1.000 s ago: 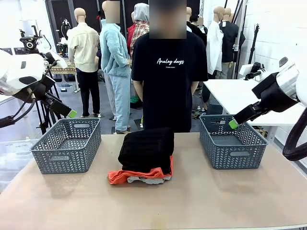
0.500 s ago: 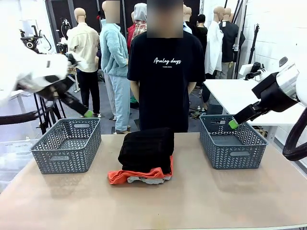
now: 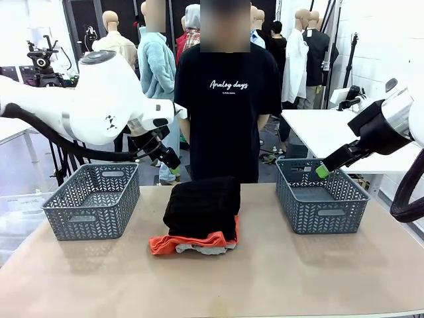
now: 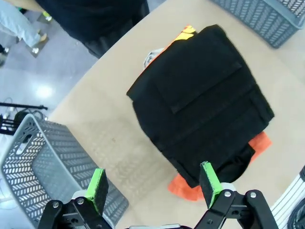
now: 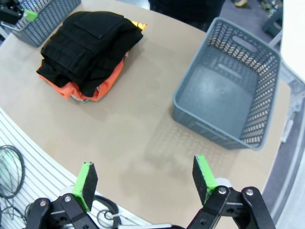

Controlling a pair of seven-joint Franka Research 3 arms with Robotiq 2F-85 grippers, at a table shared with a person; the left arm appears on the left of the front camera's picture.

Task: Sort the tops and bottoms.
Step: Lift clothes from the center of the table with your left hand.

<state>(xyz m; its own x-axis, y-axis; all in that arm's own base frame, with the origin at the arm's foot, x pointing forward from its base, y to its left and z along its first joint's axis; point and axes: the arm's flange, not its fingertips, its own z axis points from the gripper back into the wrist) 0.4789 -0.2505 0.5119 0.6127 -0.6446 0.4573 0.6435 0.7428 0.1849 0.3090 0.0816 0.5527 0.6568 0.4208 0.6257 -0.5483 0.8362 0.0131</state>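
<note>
Top of the pile: the folded black soft fabric bottoms, bulky and squared off, lying flat with a flap seam across the upper face. Right under them is the folded orange T-shirt, its edge spilling out on the near side. Lowest, a sliver of light grey shirt peeks out. The whole stack sits mid-way along the tan table.

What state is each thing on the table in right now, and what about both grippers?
Black bottoms: folded, on top of the pile.
Orange T-shirt: folded, under the bottoms.
Grey shirt: lowest in the pile, mostly hidden.
Left basket: empty.
Right basket: empty.
Left gripper: open, holding nothing.
Right gripper: open, holding nothing.
</note>
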